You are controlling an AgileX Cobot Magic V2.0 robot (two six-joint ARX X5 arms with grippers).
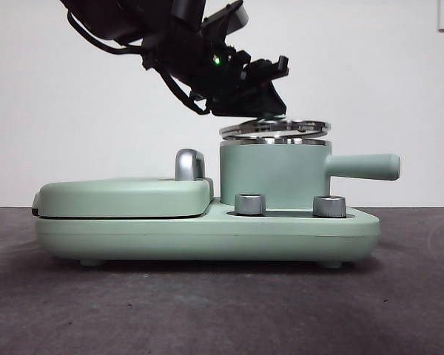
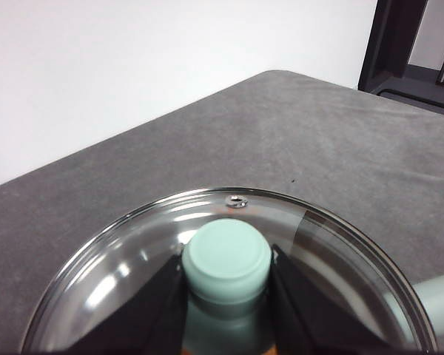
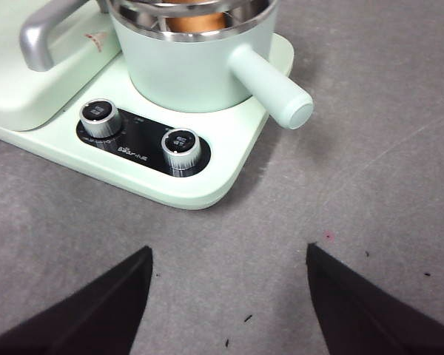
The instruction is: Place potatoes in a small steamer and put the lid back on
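My left gripper (image 2: 226, 285) has its jaws clamped on the lid's (image 1: 275, 130) knob, just above the small steamer (image 1: 274, 176); the right gripper (image 3: 229, 296) hangs over bare table, jaws apart.

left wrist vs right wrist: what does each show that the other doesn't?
Left wrist only: the left gripper shut on the mint-green knob of the glass lid, seen from above, plus the lid's small vent hole.

Right wrist only: the open right gripper above bare table, two control dials, the griddle's chrome handle, and the orange-brown potato inside the steamer pot.

Both: the pot's straight side handle and the grey table.
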